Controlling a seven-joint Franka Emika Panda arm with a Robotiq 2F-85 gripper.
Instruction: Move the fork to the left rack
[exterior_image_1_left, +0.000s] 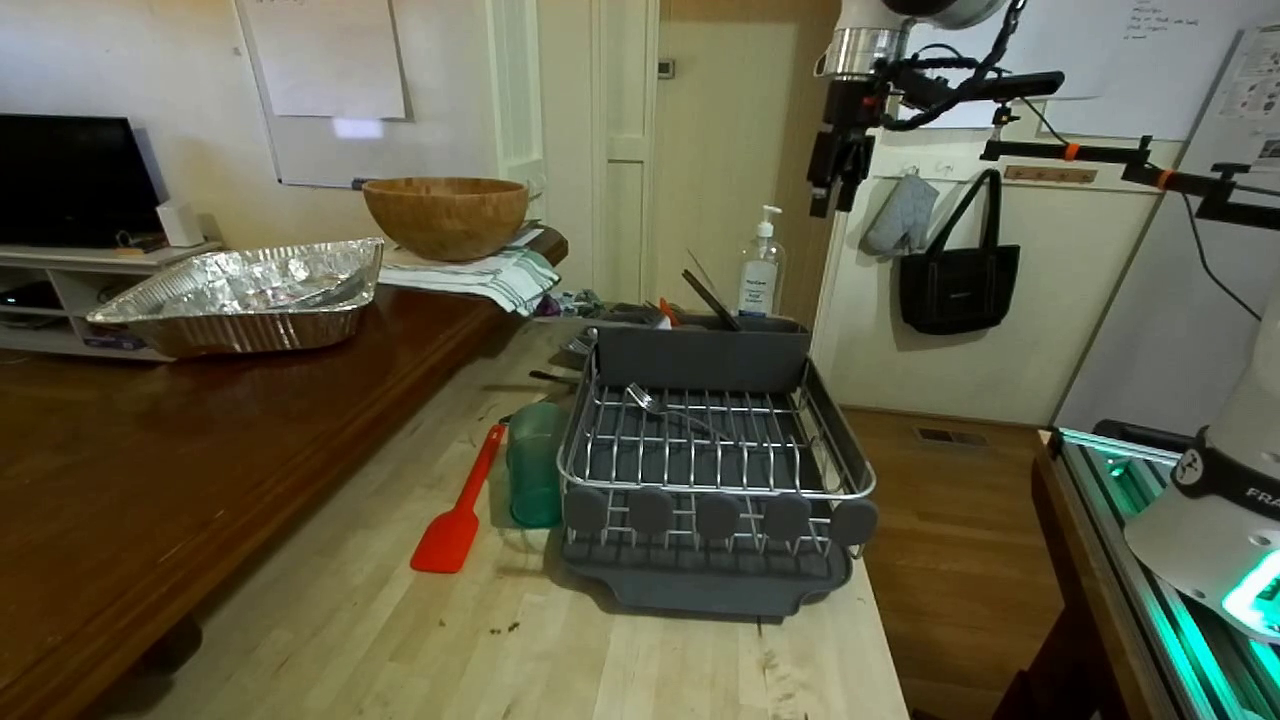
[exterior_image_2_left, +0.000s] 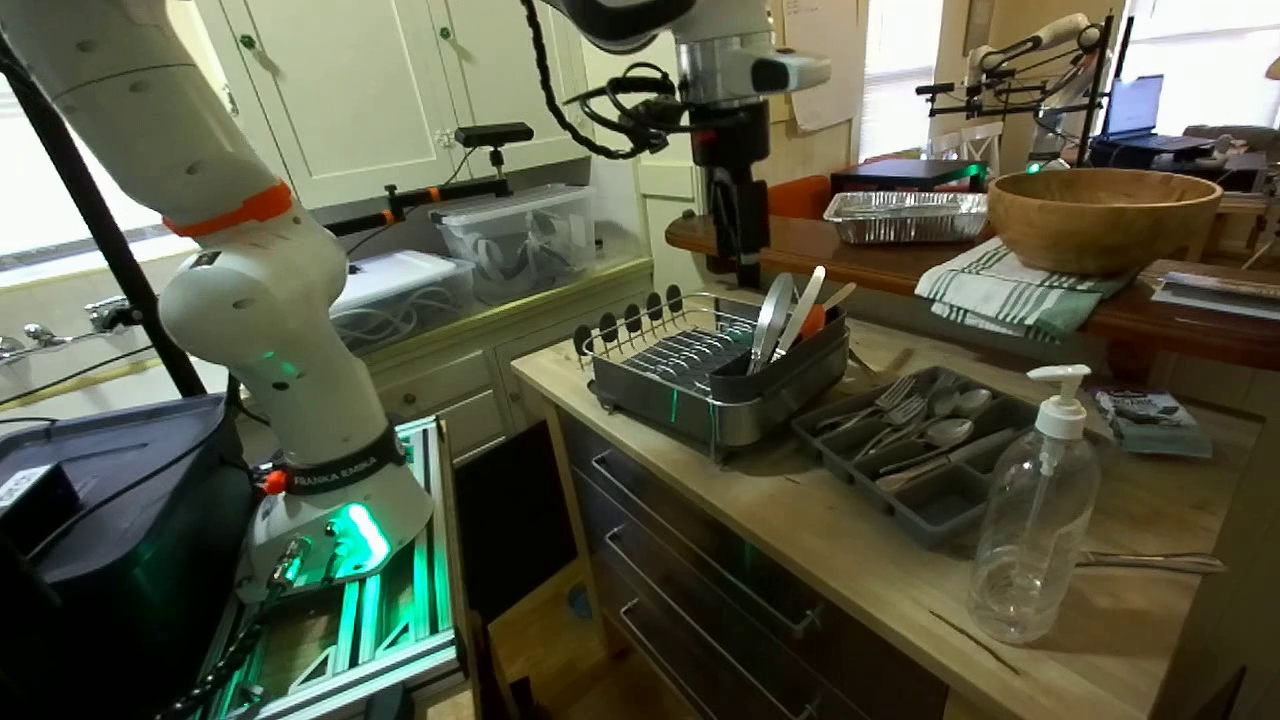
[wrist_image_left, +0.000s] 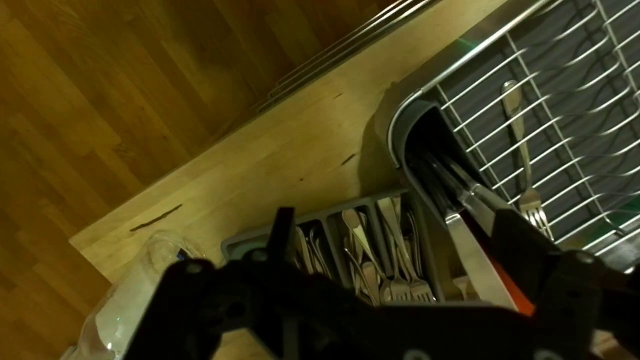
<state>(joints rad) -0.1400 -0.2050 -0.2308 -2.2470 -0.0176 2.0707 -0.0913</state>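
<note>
The fork (exterior_image_1_left: 645, 400) is thin metal and lies on the wires inside the dish rack, tines toward the grey utensil caddy (exterior_image_1_left: 705, 358). It also shows in the wrist view (wrist_image_left: 518, 129), at the right; I cannot make it out in the remaining exterior view. The dish rack (exterior_image_1_left: 700, 595) is grey with silver wires and stands on the wooden counter; it also shows in an exterior view (exterior_image_2_left: 650, 398). My gripper (exterior_image_1_left: 834, 203) is raised above the counter, apart from the fork. In the wrist view the fingers (wrist_image_left: 400, 222) are wide apart with nothing held between them.
Knives (wrist_image_left: 480, 260) stick up from the caddy. A grey cutlery tray (exterior_image_2_left: 945, 497) holds several forks and spoons beside the rack. A clear pump bottle (exterior_image_2_left: 1035, 530) stands near the tray. A red spatula (exterior_image_1_left: 450, 530) and green cup (exterior_image_1_left: 535, 465) lie beside the rack.
</note>
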